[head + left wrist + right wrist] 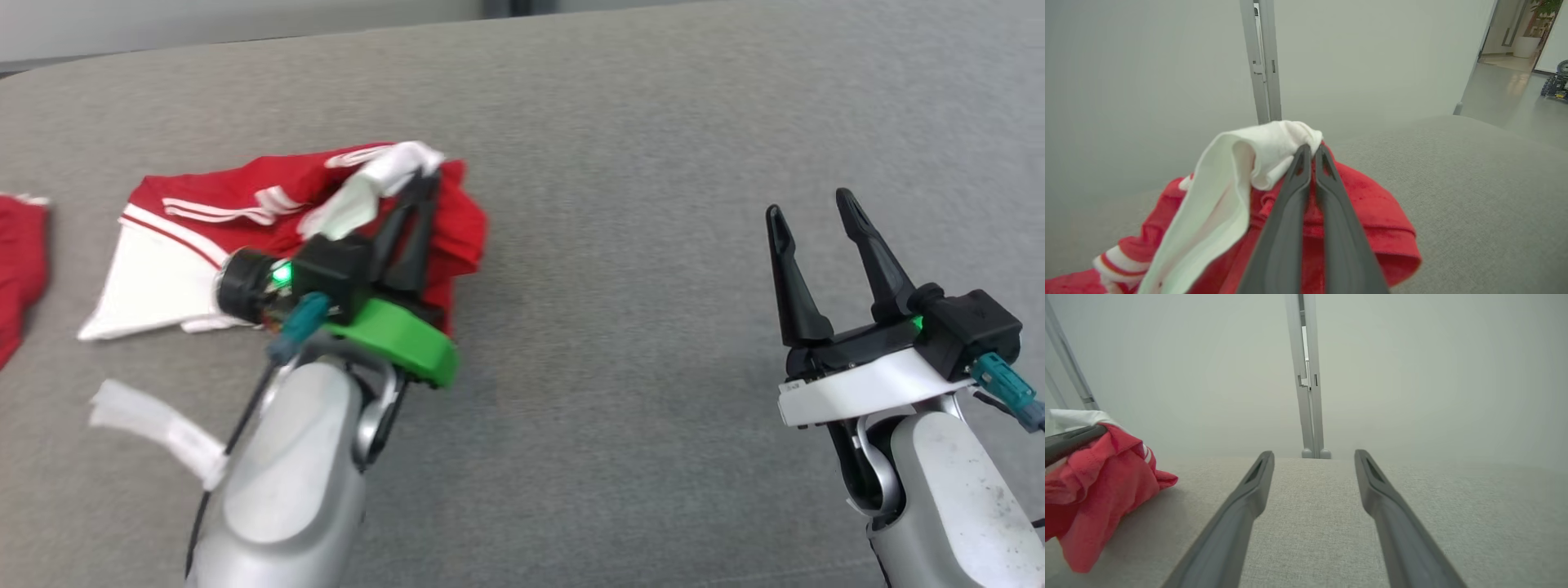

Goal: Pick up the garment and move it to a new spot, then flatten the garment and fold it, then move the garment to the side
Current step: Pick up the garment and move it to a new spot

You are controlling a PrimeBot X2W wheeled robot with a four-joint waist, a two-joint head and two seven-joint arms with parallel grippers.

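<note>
The pale left forearm rises from the near edge, and its left hand has its two dark fingers pressed together on a white fold of the red-and-white garment. The pinched part is bunched up at the fingertips, while the rest trails down to the grey bench, left of middle. The right hand hangs over bare bench well to the right, fingers spread wide with nothing between them. Another red cloth lies at the far left edge.
</note>
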